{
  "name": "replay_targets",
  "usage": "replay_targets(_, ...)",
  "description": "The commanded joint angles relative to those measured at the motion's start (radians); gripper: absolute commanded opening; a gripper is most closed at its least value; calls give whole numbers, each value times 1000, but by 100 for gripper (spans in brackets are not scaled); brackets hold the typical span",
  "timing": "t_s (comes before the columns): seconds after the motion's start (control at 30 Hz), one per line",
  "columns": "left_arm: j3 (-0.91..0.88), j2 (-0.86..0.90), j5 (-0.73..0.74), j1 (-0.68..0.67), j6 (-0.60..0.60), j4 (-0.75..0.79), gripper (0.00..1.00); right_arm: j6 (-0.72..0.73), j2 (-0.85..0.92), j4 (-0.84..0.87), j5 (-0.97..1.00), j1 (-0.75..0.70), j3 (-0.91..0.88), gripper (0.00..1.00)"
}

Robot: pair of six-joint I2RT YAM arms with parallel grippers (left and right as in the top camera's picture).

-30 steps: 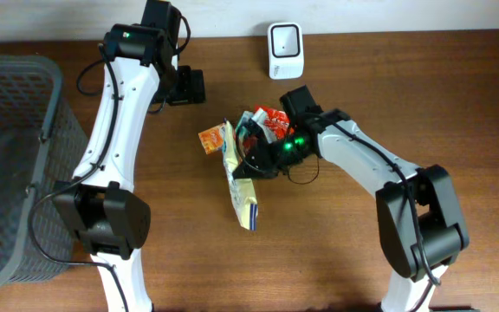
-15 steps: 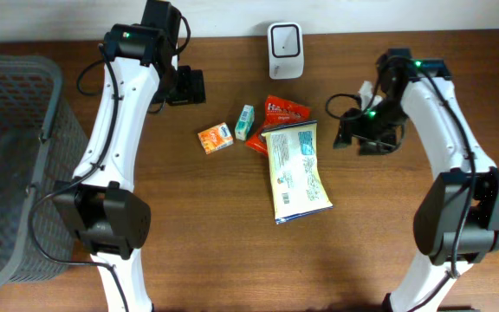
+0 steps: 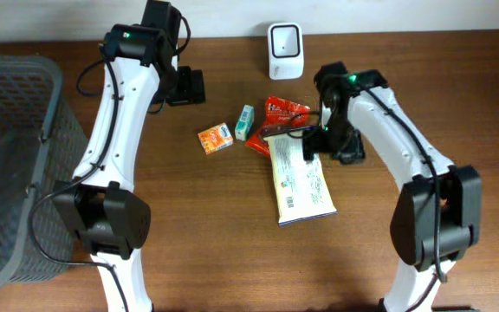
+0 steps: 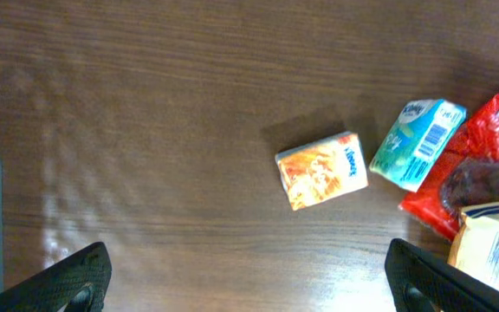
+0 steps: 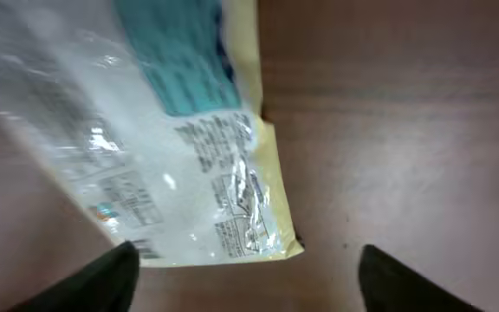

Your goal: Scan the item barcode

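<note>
Your right gripper [image 3: 317,146] has let go: its jaws now stand apart over the 12 o'clock end of the yellow bag [image 3: 301,178]. The bag lies flat at 6 o'clock from the scanner [image 3: 284,40], so it likely needs regrasping. The left gripper [image 4: 249,286] idles, jaws wide.

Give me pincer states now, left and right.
Left pincer: open, holding nothing.
Right pincer: open, above the yellow packet, not gripping it.
</note>
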Motion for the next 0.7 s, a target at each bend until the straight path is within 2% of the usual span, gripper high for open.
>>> replay_targets(0.0,0,1,-8,1,1,1,99,-19,-3,7,33,-5,12,99)
replay_targets(0.07,0,1,-7,1,1,1,99,-18,-3,69,34,-25,11,99)
replay_targets(0.2,0,1,-7,1,1,1,99,-43,-3,122,-68,-250,11,99)
replay_targets(0.23,0,1,-7,1,1,1,99,-125,-3,126,-156,-282,6,99)
replay_targets(0.3,0,1,-7,1,1,1,99,-380,-3,132,-393,-304,-35,99)
replay_targets(0.33,0,1,-7,1,1,1,99,-411,-3,172,-439,-303,-84,99)
replay_targets(0.53,0,1,-7,1,1,1,99,-407,-3,503,-715,-294,-403,99)
replay_targets(0.63,0,1,-7,1,1,1,99,-286,-3,674,-715,-224,-526,100)
replay_targets(0.67,0,1,-7,1,1,1,99,-261,-3,713,-706,-196,-542,93)
